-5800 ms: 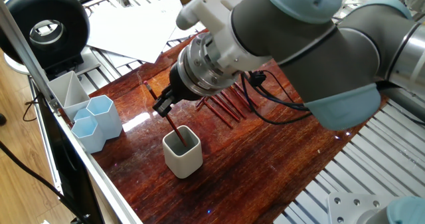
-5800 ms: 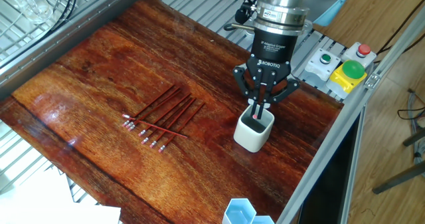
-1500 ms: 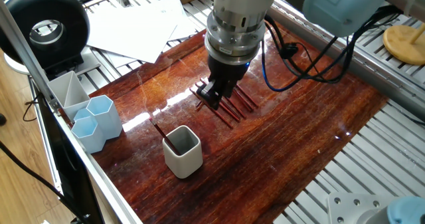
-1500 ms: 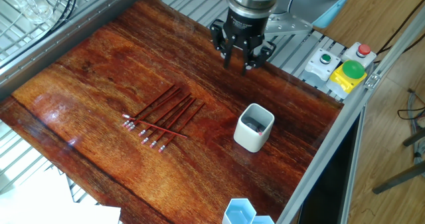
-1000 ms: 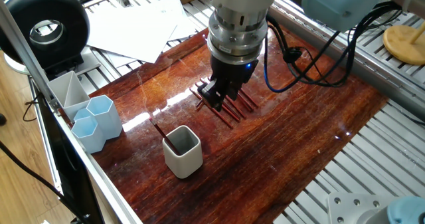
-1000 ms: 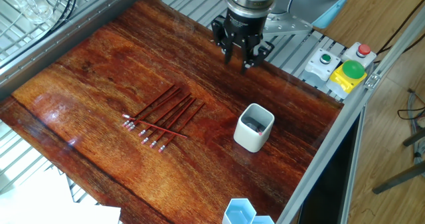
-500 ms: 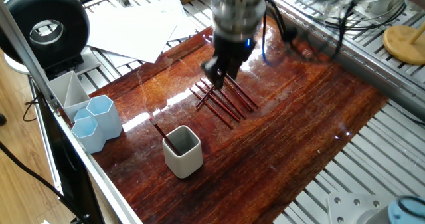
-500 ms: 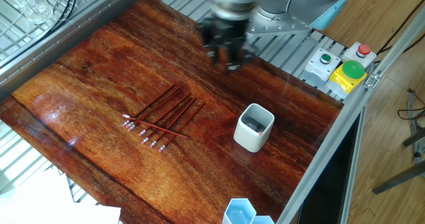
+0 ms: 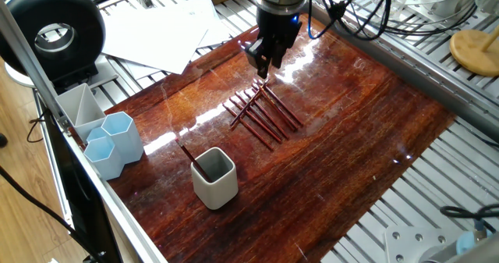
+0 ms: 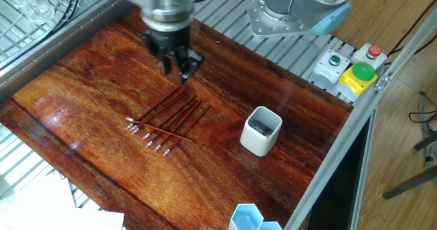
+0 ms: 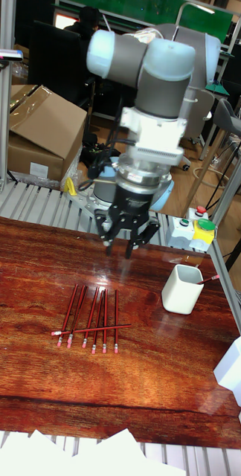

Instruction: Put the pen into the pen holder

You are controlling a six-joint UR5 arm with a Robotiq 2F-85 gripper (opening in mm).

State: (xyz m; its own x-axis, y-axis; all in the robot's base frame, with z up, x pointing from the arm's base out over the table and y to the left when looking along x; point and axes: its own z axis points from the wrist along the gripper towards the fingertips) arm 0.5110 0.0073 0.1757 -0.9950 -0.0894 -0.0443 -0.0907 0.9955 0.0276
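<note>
Dark red wood table (image 9: 351,130) lies under my gripper (image 11: 123,245), fingers apart and empty. Pens (image 11: 91,318) lie just below me; pen holder (image 11: 182,289) stands off to one side. I should descend squarely over one pen.

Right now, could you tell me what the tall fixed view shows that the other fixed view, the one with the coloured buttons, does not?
Only the tall view shows the cardboard box behind the table. Both views show the red and green buttons and the wire rack. Both show the open, empty gripper above the row of loose pens on the table.
</note>
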